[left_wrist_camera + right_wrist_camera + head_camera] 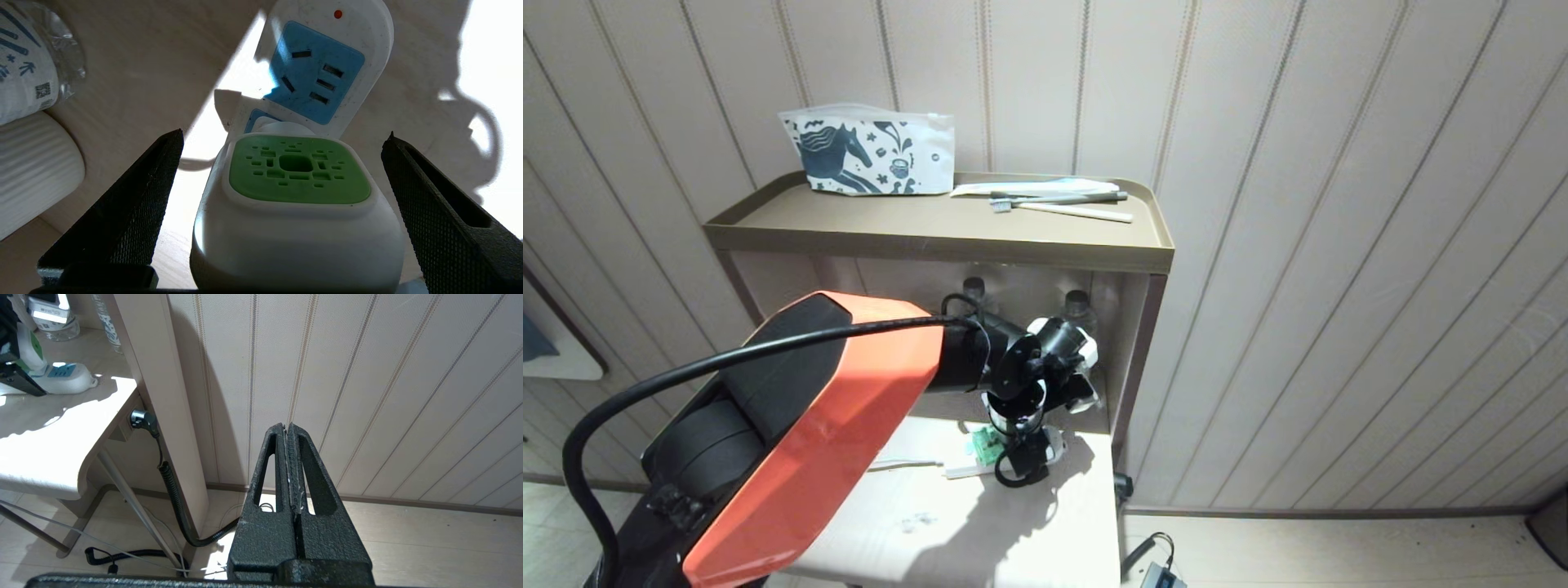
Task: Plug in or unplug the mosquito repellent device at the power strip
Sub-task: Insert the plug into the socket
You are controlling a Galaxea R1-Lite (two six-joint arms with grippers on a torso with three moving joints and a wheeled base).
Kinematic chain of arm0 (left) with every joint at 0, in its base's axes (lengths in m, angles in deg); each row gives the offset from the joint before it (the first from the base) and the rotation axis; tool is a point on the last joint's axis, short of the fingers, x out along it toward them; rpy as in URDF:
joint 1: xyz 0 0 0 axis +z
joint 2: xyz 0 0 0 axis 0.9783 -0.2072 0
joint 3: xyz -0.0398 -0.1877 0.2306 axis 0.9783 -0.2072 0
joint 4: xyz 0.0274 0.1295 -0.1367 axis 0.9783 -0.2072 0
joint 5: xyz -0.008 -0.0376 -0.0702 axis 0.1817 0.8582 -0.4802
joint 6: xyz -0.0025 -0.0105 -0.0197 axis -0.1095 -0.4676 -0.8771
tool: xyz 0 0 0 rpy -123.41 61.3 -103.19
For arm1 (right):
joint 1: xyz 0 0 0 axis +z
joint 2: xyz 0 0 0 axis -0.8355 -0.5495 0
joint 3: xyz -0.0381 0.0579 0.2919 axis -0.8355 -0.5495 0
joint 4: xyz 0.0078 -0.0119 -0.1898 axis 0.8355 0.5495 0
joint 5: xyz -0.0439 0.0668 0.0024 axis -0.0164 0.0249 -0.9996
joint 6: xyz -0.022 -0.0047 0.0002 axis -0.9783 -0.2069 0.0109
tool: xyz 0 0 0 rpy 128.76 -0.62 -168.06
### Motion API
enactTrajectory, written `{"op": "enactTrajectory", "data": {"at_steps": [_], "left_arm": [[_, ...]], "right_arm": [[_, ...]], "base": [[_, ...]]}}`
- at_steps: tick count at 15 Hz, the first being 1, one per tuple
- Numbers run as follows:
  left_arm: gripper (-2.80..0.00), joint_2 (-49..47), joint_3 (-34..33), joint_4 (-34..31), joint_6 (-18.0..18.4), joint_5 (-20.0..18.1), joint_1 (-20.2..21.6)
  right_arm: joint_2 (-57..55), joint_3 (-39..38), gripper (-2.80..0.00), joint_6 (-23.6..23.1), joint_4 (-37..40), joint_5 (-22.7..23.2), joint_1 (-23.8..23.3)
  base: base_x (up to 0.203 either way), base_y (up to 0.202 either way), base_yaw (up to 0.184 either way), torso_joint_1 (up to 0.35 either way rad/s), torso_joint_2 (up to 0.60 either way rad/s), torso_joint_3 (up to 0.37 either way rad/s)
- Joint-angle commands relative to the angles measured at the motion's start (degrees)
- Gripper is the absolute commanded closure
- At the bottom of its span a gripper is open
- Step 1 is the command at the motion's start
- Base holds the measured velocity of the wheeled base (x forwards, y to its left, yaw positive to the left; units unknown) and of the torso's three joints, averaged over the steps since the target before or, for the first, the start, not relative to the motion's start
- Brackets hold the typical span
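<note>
Your left gripper (282, 171) is spread wide, straddling the repellent device (298, 196) plugged into the power strip (327, 61), not touching it.

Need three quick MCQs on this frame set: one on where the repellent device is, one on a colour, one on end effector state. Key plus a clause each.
1. Where is the mosquito repellent device?
A. On the top shelf
B. Seated on the power strip
C. On the floor

2. What colour are the power strip's socket faces?
A. Blue
B. Red
C. Black

3. How is the left end effector set?
A. Shut on the device
B. Shut, empty
C. Open, one finger either side of the device

Key: B, the left wrist view shows it on the strip beside a free socket; A, the free socket's panel is blue; C, both fingers stand clear of the device.
</note>
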Motion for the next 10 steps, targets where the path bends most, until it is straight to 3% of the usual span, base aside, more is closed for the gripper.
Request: {"op": "enactTrajectory", "data": {"at_steps": [1, 7, 10], "left_arm": [[-2.8, 1.7, -0.1, -0.1, 0.2, 0.1, 0.4], [-2.8, 3.7, -0.4, 0.0, 0.0, -0.5, 0.5], [-2.8, 5.3, -0.1, -0.1, 0.2, -4.5, 0.5]], "right_arm": [[0.0, 0.0, 0.0, 0.0, 0.0, 0.0, 0.0], [0.0, 0.0, 0.0, 0.0, 0.0, 0.0, 0.0], [0.0, 0.0, 0.0, 0.0, 0.0, 0.0, 0.0]], "base": [[0.0, 0.0, 0.0, 0.0, 0.0, 0.0], [0.0, 0.0, 0.0, 0.0, 0.0, 0.0], [0.0, 0.0, 0.0, 0.0, 0.0, 0.0]]}}
